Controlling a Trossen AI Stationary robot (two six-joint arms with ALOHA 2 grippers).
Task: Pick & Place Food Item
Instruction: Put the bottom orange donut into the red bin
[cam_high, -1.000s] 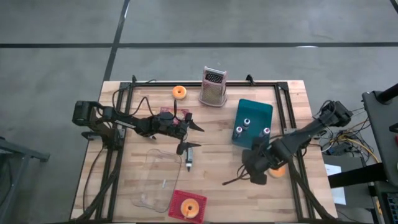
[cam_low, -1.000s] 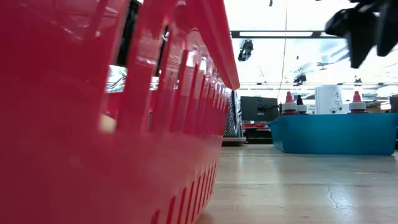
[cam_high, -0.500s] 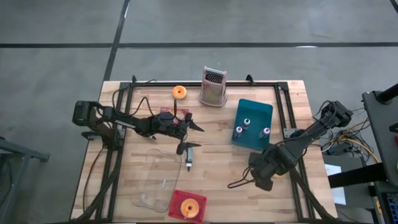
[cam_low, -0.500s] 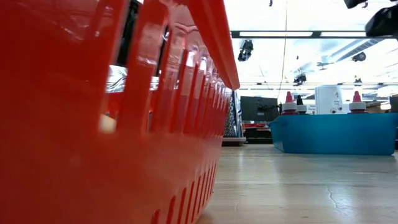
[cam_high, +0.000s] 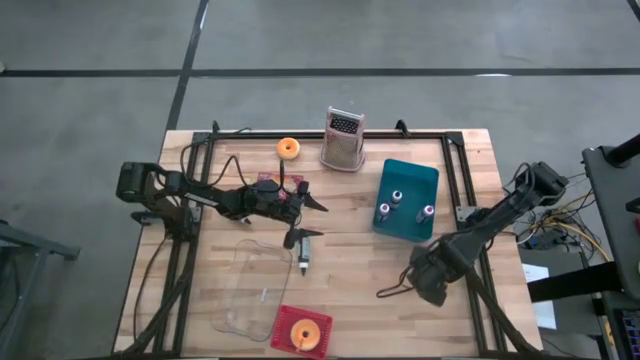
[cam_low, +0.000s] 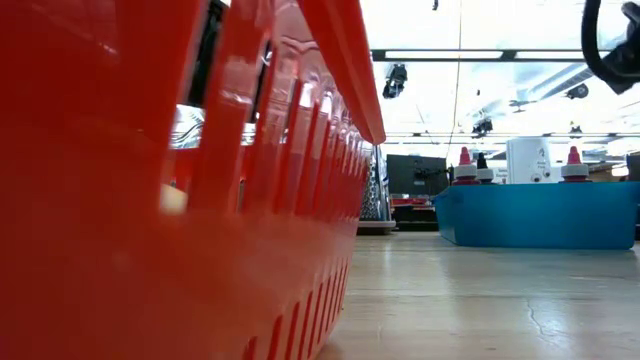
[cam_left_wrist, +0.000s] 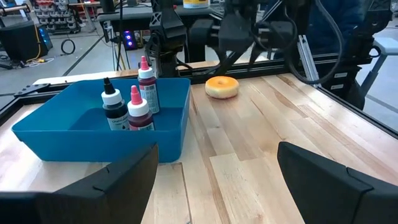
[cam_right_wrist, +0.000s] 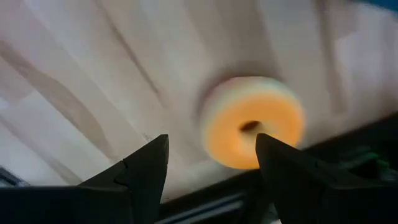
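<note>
Hovering over the table's 4 o'clock corner, the right gripper (cam_right_wrist: 211, 174) has its jaws released and empty above a doughnut (cam_right_wrist: 252, 129) lying flat on the table (cam_high: 350, 270) near that edge. Closing off-centre could, I judge, nudge the ring toward the metal frame or off the edge. Being round, it has no long axis; its hole faces up. The left gripper (cam_left_wrist: 217, 180) waits open near the middle of the table.
</note>
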